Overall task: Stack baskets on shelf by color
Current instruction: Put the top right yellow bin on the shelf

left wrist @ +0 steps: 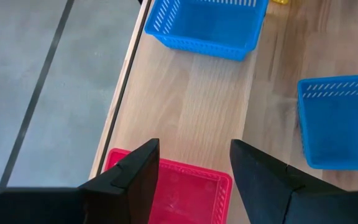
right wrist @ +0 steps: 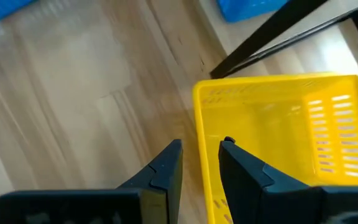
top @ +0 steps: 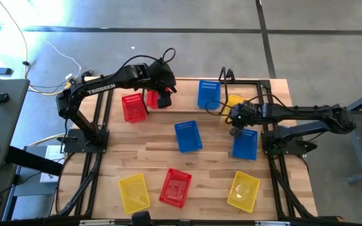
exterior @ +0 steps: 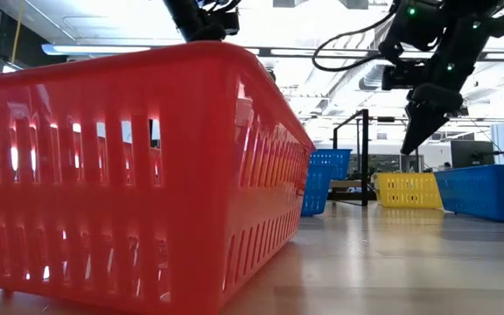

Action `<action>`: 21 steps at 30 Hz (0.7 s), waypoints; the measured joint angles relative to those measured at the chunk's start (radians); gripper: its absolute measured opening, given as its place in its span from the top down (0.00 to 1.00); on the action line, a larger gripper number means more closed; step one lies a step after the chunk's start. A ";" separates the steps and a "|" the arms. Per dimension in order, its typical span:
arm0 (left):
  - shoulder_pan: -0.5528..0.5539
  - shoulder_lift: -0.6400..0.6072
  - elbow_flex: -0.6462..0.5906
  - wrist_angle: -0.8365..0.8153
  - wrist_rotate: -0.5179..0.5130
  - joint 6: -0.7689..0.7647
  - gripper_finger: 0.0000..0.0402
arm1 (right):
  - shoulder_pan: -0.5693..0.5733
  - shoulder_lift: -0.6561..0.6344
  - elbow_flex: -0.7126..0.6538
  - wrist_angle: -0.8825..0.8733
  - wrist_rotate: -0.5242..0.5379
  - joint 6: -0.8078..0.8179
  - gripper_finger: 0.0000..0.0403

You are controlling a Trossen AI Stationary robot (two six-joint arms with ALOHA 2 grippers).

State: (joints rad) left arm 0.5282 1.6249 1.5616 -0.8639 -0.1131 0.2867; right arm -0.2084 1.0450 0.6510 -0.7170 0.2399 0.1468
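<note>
Along the far edge of the desk [top: 149, 154], on the shelf [top: 187, 94], the left hand [top: 163, 100] hovers half open over a red basket [top: 152, 98], apparently set there to begin its colour group. Beside the shelf's blue basket [top: 208, 94], the right hand [top: 235, 130] hangs nearly closed, empty, at a yellow basket [top: 234, 102] rim.

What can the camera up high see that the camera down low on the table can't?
Only the high view shows both whole arms, the left pincer above a red basket on the shelf, and the two yellow baskets at the near edge. Only the low view shows the room behind, with its ceiling lights. Both show the near red basket and the right pincer.
</note>
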 joint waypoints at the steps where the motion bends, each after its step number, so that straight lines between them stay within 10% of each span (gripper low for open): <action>1: 0.000 0.000 0.000 0.000 0.000 0.000 0.54 | -0.009 0.006 0.000 0.007 -0.011 -0.009 0.77; 21: -0.001 0.000 0.000 0.000 -0.002 0.003 0.54 | -0.060 0.244 0.000 0.041 -0.005 -0.069 0.81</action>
State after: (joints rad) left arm 0.5274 1.6249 1.5616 -0.8639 -0.1154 0.2901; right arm -0.2687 1.2893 0.6510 -0.6764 0.2351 0.0777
